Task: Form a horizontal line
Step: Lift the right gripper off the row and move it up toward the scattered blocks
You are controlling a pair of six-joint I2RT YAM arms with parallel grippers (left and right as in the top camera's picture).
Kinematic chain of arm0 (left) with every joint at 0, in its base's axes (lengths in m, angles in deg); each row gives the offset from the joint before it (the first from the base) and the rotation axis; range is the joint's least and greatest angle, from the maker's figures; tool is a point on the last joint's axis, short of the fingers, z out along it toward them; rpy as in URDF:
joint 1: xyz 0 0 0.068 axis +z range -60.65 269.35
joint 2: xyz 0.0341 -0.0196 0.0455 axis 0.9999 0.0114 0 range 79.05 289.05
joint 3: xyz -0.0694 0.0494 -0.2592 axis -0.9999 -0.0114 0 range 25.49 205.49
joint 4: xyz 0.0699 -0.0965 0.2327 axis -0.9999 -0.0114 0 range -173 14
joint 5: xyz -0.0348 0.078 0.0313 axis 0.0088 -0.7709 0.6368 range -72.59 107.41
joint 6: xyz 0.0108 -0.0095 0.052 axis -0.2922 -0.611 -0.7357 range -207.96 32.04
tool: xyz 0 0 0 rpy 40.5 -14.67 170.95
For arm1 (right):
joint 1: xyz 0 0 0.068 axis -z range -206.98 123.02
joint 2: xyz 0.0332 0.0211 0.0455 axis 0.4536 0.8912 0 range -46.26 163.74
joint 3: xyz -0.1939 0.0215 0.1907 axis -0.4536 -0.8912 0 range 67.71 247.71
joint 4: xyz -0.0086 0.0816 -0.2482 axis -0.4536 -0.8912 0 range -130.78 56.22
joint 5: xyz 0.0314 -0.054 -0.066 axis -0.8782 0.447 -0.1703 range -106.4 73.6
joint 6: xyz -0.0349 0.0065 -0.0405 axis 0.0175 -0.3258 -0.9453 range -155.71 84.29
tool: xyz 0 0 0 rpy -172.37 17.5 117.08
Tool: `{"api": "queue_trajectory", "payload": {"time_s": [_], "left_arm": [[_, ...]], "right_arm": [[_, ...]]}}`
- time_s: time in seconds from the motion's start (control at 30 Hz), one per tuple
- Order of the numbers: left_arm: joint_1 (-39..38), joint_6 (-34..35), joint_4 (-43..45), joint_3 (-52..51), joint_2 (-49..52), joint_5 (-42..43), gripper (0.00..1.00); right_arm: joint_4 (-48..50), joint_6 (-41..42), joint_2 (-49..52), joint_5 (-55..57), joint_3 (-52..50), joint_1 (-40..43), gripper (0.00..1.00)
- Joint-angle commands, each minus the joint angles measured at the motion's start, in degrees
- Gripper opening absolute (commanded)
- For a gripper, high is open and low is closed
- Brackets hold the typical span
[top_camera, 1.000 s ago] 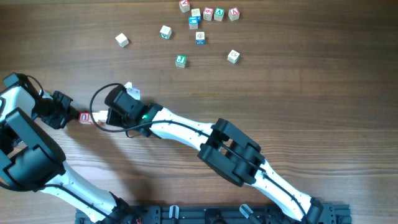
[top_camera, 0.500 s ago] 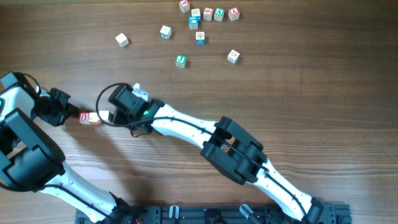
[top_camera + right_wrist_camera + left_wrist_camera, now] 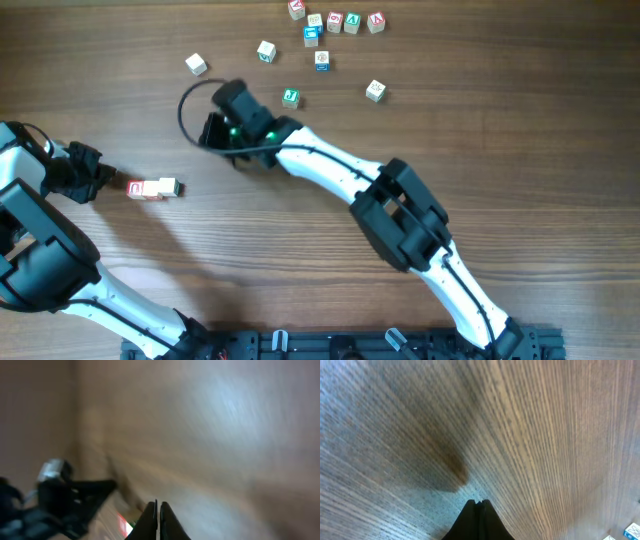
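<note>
The horizontal line (image 3: 152, 187) is a short row of small pale wooden cubes lying side by side at the table's left, the leftmost with a red-marked face. My left gripper (image 3: 100, 181) is shut and empty just left of the row's left end, with a small gap; its wrist view shows shut fingertips (image 3: 478, 504) over wood, with bits of cubes at the bottom right corner. My right gripper (image 3: 211, 134) is shut and empty, up and to the right of the row, well apart from it. The blurred right wrist view shows shut fingers (image 3: 158, 506) and a bit of the red-marked cube (image 3: 122, 524).
Loose cubes lie at the back: a white one (image 3: 196, 65), one with blue marks (image 3: 265, 51), a green-marked one (image 3: 290, 97), two others (image 3: 321, 61) (image 3: 375, 91), and a cluster (image 3: 335, 22) at the top edge. The left arm (image 3: 65, 497) shows in the right wrist view.
My right gripper has pulled away from the row's right end, moving up and right. My left gripper has backed slightly left. The row stays in place.
</note>
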Motion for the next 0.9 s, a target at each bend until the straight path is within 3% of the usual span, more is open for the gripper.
{"api": "queue_trajectory", "payload": {"time_s": [0.0,0.3,0.87], "left_arm": [[0.0,-0.7,1.3,-0.4,0.6,1.1,0.04],[0.0,-0.7,1.4,-0.4,0.6,1.1,0.04],[0.0,-0.7,0.8,-0.4,0.6,1.1,0.04]], "right_arm": [[2.6,-3.6,1.3,3.7,-0.1,-0.9,0.05],[5.8,-11.2,1.9,14.4,-0.1,-5.4,0.05],[7.5,-11.7,3.2,6.1,0.0,-8.5,0.05]]}}
